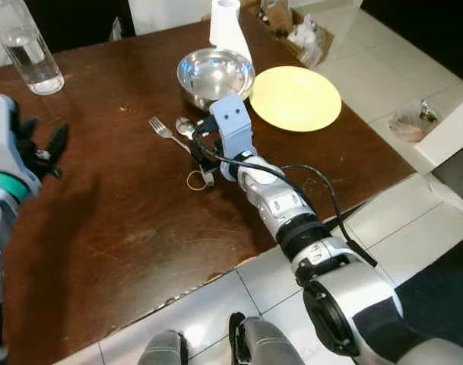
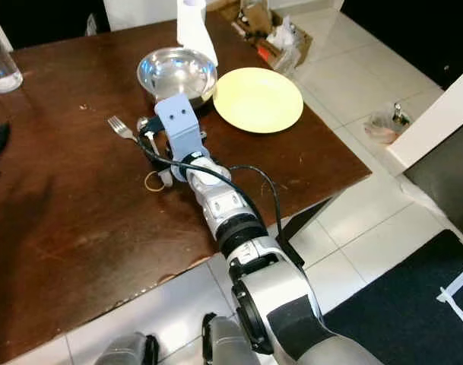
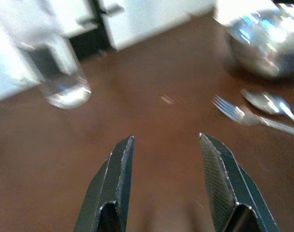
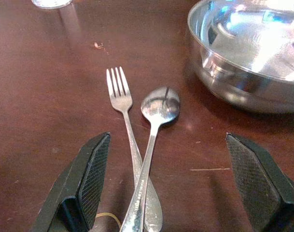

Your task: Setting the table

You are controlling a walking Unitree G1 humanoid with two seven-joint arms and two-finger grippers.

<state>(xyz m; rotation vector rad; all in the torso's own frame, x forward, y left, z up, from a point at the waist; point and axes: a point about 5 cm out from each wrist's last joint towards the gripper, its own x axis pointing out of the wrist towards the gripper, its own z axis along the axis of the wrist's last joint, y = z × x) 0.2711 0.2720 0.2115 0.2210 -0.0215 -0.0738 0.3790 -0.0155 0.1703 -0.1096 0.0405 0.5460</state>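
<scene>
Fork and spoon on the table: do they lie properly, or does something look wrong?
They lie askew. The spoon crosses over the fork, their handles overlapping between the open right gripper fingers. A rubber band lies by the handle ends, and neither utensil sits beside the yellow plate.

The blue-cased right wrist covers the handles of the silver metal fork (image 1: 161, 128) and the silver metal spoon (image 1: 184, 127), and the near rim of the round steel bowl (image 1: 215, 74); the clear drinking glass (image 1: 26, 46) at the far left and the white paper roll (image 1: 229, 29) behind the bowl are cut off by the upper edge; the left wrist view is blurred, its glass and cutlery smeared; the left gripper (image 1: 42, 144) is partly hidden behind its own grey wrist.
</scene>
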